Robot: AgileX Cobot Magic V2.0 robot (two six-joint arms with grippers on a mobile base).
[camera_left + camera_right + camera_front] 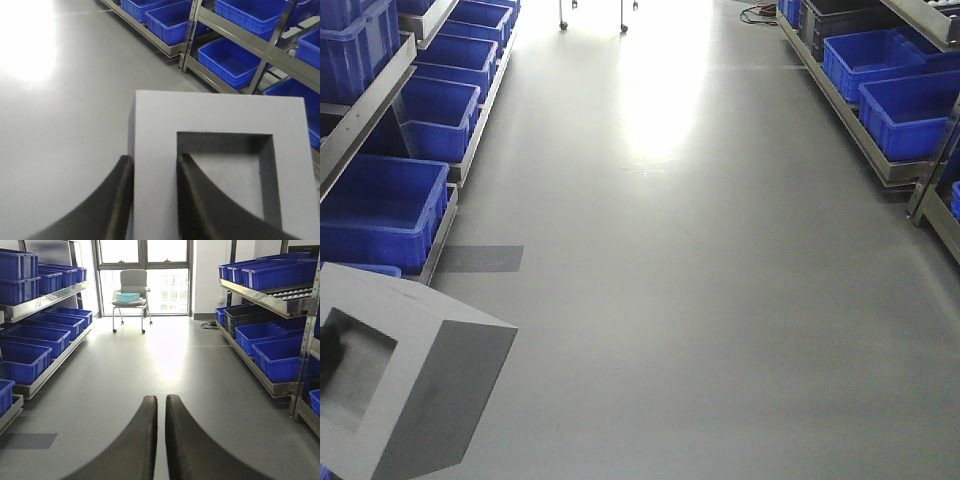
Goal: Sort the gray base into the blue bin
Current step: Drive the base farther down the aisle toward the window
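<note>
Gray and matte, the block [215, 115] is a plain cube-like piece with a square recess sunk into one face; the recess walls look darker in shadow. It hangs above the floor [720, 300], held by my left end effector [155, 158], which is clamped on one wall of the block. One dark finger [195, 200] reaches inside the recess, and the other finger [117, 200] presses the outer side. In the front view the block fills the lower left corner, tilted, with its recessed face turned toward the camera. Behind it, apart from it, a blue bin [380, 215] sits on the low shelf [442, 235] along my left. My right end effector [161, 399] points down the aisle above the floor. Its two curved fingers are drawn together with only a thin slit between them, and they grip nothing.
</note>
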